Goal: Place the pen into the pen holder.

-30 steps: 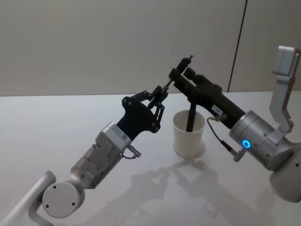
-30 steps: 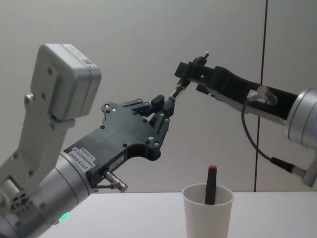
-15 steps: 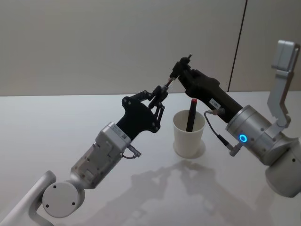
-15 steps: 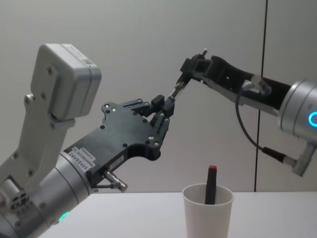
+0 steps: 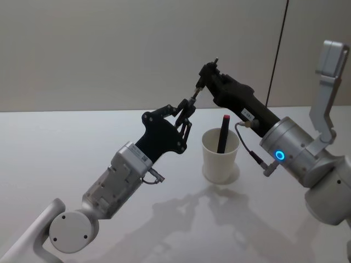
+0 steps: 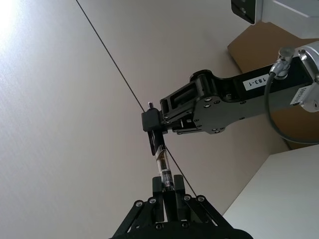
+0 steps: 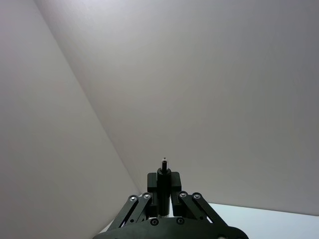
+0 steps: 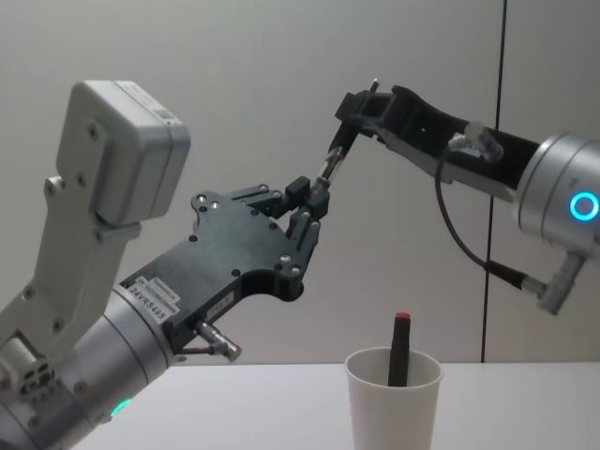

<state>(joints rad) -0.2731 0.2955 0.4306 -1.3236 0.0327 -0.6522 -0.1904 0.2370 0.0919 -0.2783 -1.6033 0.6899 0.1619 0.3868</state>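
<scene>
Both grippers, left gripper (image 8: 317,190) and right gripper (image 8: 349,120), pinch one slim, light, stiff pen (image 8: 331,166) at opposite ends above the paper cup (image 8: 394,401); a mid-barrel grip looks safest.

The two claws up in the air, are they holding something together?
Yes. The left claw pinches the lower end of a thin pen, and the right claw grips its upper end. Another pen stands in the white cup.

White label "183-1" on the black right gripper (image 6: 158,130) body in the left wrist view.
</scene>
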